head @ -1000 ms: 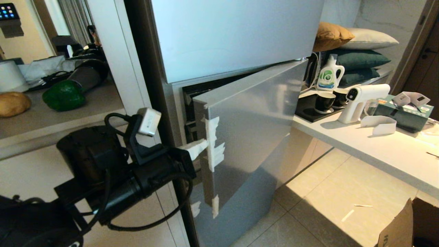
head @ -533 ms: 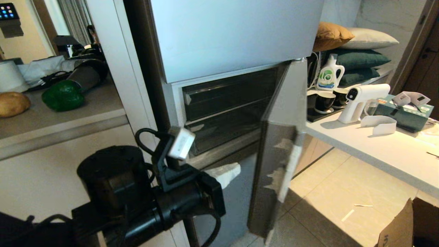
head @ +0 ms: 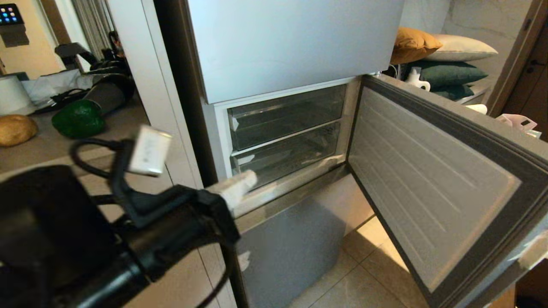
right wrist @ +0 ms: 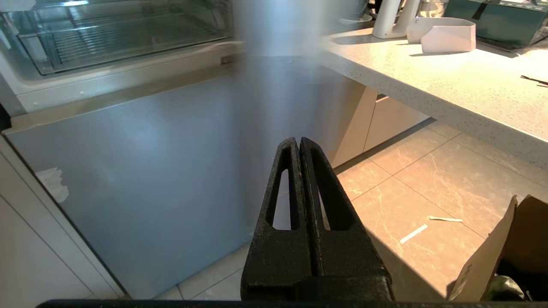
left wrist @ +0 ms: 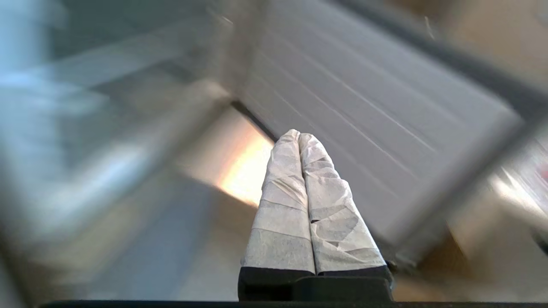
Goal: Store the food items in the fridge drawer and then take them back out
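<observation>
Head view showing the fridge (head: 295, 38) with its middle door (head: 432, 188) swung wide toward three o'clock, exposing two see-through fridge drawers (head: 287, 156), both pushed in. Left gripper (head: 246, 183) hanging at about seven o'clock of the lower drawer, taped white fingers (left wrist: 299, 201) pressed together on nothing, tips just before the drawer's pale front rail. Green avocado and brown potato (head: 16, 129) lying on the counter (head: 43, 152) at nine o'clock, well apart from the drawers; right gripper (right wrist: 298, 143) pointing low at the fridge's bottom panel (right wrist: 150, 171), black fingers closed and empty.
</observation>
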